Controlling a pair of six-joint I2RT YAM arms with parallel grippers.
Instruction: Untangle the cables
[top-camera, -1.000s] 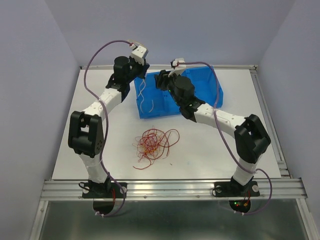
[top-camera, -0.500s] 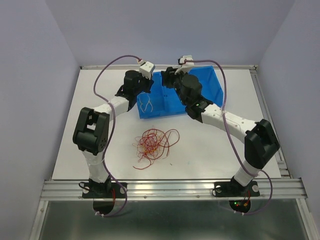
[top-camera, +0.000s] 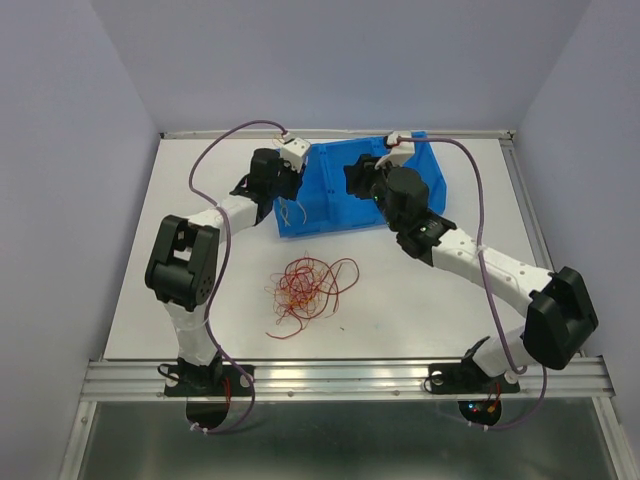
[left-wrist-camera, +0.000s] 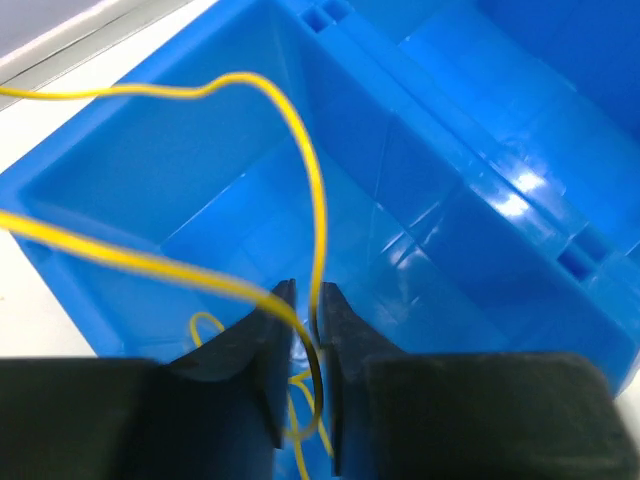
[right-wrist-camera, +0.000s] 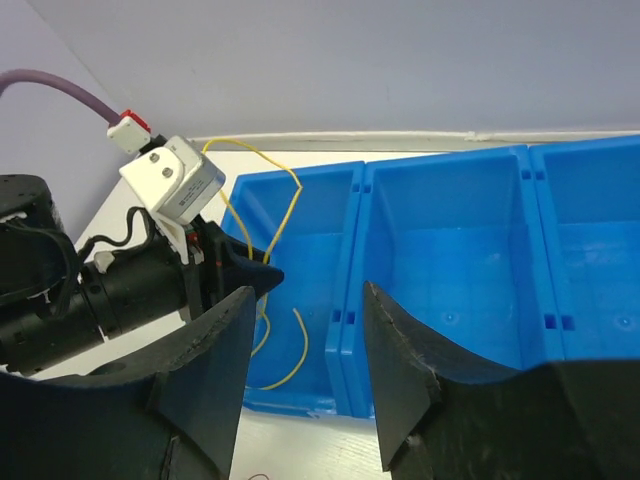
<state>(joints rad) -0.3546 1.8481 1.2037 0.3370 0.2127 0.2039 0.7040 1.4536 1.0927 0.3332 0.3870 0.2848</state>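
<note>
A tangle of dark red and orange cables (top-camera: 305, 285) lies on the white table in front of the blue bin (top-camera: 330, 222). One pale yellow cable (left-wrist-camera: 316, 190) loops down into the bin's left compartment, seen also as the cable (right-wrist-camera: 290, 215) in the right wrist view. My left gripper (left-wrist-camera: 303, 291) hangs over that compartment, jaws a narrow gap apart, with the cable running loose between them. The right gripper (right-wrist-camera: 308, 290) hovers open above the bin's front wall, nothing between its fingers. From above, the left gripper (top-camera: 288, 193) and right gripper (top-camera: 353, 177) both sit over the bin.
The bin (right-wrist-camera: 440, 161) has three compartments side by side; the middle and right ones hold nothing. The left arm's wrist camera (right-wrist-camera: 172, 181) and purple lead sit close to my right gripper's left finger. Metal rails edge the table (top-camera: 180, 200).
The left gripper has dropped toward the bin's left compartment with the pale cable and its jaws have parted slightly. The right arm has swung to the right, its gripper still over the bin.
</note>
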